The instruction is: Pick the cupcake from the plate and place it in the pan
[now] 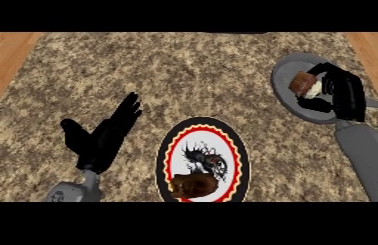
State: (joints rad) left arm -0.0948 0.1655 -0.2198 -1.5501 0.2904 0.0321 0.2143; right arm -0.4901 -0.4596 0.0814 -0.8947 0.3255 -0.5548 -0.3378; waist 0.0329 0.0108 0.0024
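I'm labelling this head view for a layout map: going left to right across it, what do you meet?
Left hand, open with fingers up → plate carrying a brown item at its near edge → grey pan → cupcake over the pan → right hand curled round it.

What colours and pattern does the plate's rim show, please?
In the head view, the plate has a black outer rim, then a red band with a yellow scalloped line, around a white centre.

The right hand, at the upper right of the frame, leaves most of the cupcake in view but covers the right part of the pan. The pan's handle is hidden under the forearm. The plate's lower rim is cut off at the bottom.
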